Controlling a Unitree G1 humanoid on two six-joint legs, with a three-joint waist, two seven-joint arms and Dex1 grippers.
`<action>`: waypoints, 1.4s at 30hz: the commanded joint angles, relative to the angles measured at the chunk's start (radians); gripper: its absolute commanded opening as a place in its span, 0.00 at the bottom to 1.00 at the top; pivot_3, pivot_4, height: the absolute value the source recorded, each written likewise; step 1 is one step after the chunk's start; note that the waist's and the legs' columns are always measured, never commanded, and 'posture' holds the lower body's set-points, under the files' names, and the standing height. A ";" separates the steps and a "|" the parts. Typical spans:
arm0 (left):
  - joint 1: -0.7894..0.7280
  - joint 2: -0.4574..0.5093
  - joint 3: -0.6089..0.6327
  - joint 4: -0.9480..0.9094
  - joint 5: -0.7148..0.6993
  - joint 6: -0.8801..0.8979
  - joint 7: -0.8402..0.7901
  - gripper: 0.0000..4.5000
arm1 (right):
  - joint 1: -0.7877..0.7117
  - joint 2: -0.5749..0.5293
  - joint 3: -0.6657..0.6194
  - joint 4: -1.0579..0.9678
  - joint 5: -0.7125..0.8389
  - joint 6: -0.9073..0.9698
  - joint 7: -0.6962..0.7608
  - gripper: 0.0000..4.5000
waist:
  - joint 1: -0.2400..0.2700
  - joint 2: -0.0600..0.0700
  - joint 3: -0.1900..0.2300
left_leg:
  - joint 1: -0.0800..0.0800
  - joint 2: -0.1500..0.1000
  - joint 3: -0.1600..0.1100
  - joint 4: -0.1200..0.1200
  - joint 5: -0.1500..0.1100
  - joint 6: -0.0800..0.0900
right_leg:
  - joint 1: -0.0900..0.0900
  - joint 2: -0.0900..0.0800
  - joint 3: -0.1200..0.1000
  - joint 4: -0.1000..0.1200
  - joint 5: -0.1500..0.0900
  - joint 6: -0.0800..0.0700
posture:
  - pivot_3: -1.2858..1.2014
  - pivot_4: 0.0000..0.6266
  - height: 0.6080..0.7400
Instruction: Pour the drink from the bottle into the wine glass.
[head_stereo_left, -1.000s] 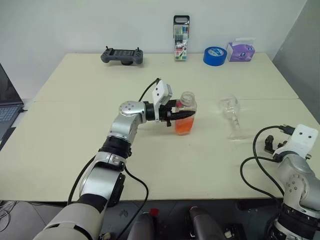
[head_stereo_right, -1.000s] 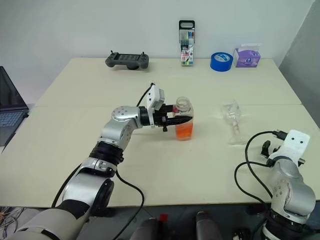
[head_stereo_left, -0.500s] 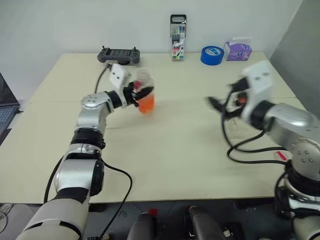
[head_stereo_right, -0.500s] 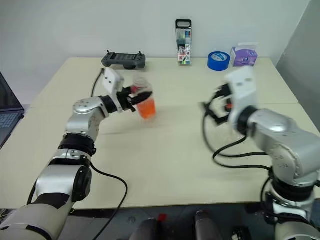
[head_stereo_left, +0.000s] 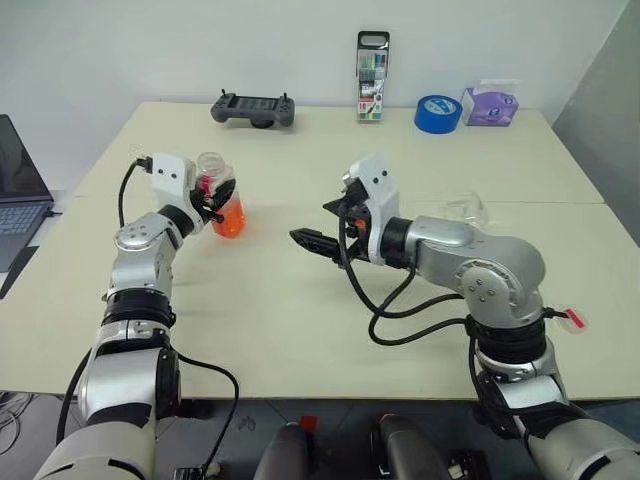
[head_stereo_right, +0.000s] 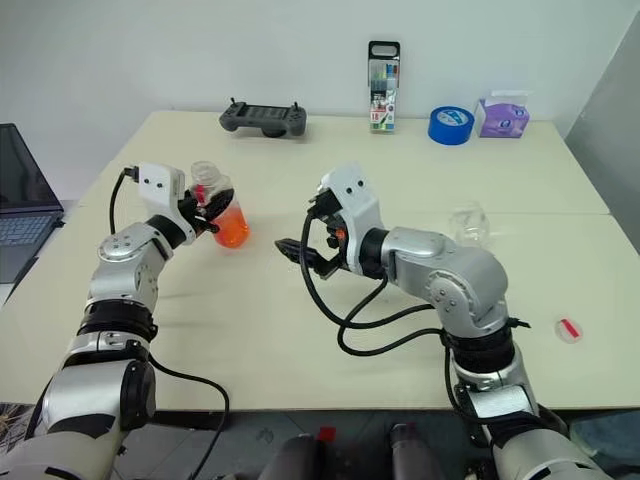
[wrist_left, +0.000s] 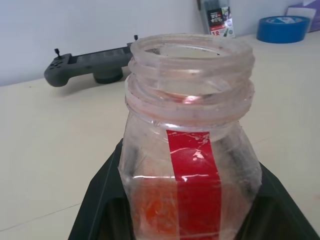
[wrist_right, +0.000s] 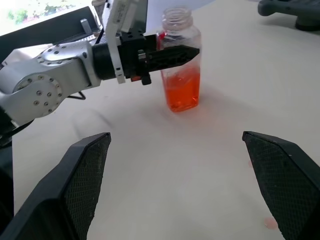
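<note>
Two arms, and they are not crossed. The left gripper (head_stereo_left: 212, 195) is clamped on the bottle (head_stereo_left: 222, 197), upright over the left part of the table (head_stereo_left: 300, 330), mouth open with no cap on, the drink (head_stereo_left: 229, 217) filling only the lower part. The wine glass (head_stereo_left: 466, 209) sits to the right, well apart from the bottle, partly hidden behind the right forearm; whether it stands or lies I can't tell. The right gripper (head_stereo_left: 312, 241) has its fingers spread wide, holds nothing, and points left toward the bottle from mid-table, between bottle and glass.

Key relation: glass lies right of the bottle, with the right arm across that line. The right arm is nearer the glass, but its gripper faces away from it. Bottle's long axis is vertical, so pouring needs a tilt toward the right once it's over the bowl.

Versus a second ago:
- bottle has gone from mid-table, near the glass, out to the left
- right arm, then low at the near right edge, has swung up and across to the middle
- left grip unchanged, right fingers as wide as before
</note>
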 joint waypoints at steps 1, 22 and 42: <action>0.003 0.015 0.037 -0.026 -0.012 0.011 0.049 0.39 | -0.019 0.008 -0.041 0.000 -0.011 -0.031 -0.013 1.00 | 0.000 0.000 0.000 | 0.000 0.000 0.000 0.000 0.000 0.000 | 0.000 0.000 0.000 0.000 0.000 0.000 | 0.52 0.24 1.00; 0.022 0.035 0.071 -0.030 -0.039 0.077 0.065 0.99 | 0.019 -0.045 -0.072 -0.008 -0.020 -0.034 0.006 1.00 | -0.005 0.000 0.000 | 0.000 0.002 0.000 -0.001 0.000 0.000 | 0.000 0.002 -0.001 0.000 0.000 0.000 | 0.52 0.24 1.00; 0.224 0.266 0.071 -0.317 -0.091 0.182 -0.261 0.99 | 0.041 -0.214 -0.184 -0.078 0.043 0.036 0.083 1.00 | -0.014 0.000 0.000 | -0.001 0.002 0.000 -0.003 0.000 0.000 | -0.002 0.001 0.000 -0.001 0.000 0.000 | 0.52 0.24 1.00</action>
